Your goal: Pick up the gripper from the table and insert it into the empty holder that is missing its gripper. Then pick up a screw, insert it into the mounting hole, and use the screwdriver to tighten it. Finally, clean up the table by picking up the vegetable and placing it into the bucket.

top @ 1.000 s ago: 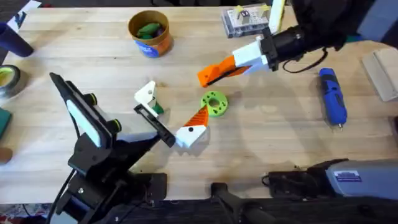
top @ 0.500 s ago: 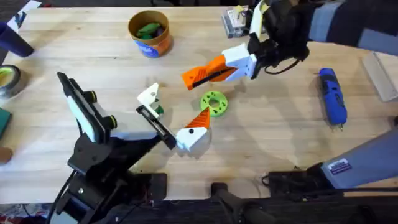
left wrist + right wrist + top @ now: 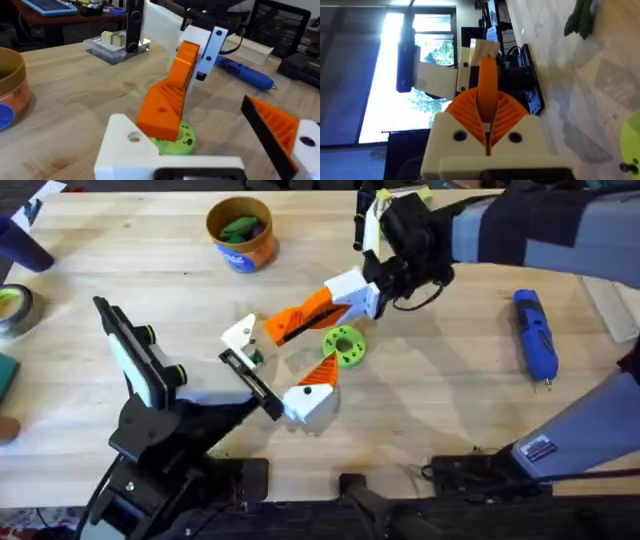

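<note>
While my right gripper point(image 3: 372, 292) grips the gripper point(image 3: 305, 316) near the empty holder point(image 3: 238, 333): insertion pending; screw, screwdriver point(image 3: 534, 336) unused; bucket point(image 3: 241, 232) holds something green. Left fingers: wide open.

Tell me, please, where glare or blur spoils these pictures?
Right wrist view: the bright window behind washes out detail around the gripper. Overhead: the right arm's sleeve near the top edge is smeared, while the screwdriver stays sharp. Left wrist view: the empty holder up close looks soft.

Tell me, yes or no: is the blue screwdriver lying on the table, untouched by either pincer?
Yes. In the overhead view the screwdriver lies alone on the table, while the right pincer holds the gripper well away from it.
</note>
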Controlling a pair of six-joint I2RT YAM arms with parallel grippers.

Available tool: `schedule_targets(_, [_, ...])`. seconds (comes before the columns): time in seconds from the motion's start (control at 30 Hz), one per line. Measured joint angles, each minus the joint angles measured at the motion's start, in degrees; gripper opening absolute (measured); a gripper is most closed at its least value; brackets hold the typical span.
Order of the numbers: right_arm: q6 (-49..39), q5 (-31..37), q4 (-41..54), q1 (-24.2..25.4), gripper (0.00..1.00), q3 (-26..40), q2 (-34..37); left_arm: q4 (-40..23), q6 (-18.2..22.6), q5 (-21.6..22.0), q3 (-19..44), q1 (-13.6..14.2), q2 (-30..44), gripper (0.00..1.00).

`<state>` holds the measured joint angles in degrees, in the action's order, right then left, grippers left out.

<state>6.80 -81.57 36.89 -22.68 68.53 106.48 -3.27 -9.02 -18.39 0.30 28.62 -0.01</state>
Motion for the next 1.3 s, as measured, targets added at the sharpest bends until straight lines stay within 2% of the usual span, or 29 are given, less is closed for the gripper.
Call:
schedule_targets(0.17, [5.5, -1.0, -5.5, -1.4, 0.01, 0.0, 0.0, 0.0, 0.0, -0.3, 0.0, 0.0, 0.0, 0.993])
schedule_targets(0.37, [9.4, -1.7, -6.6, -1.9, 0.01, 0.0, 0.0, 0.0, 0.0, -0.2, 0.0, 0.0, 0.0, 0.993])
schedule_targets(1.0, [12.5, -1.7, -7.2, -3.4, 0.01, 0.0, 1.6, 0.0, -0.5, -0.1, 0.0, -0.2, 0.0, 0.993])
schedule_targets(1.3, [14.7, -1.9, -11.6, -3.8, 0.01, 0.0, 1.7, 0.0, -0.4, -0.2, 0.0, -0.2, 0.0, 0.993])
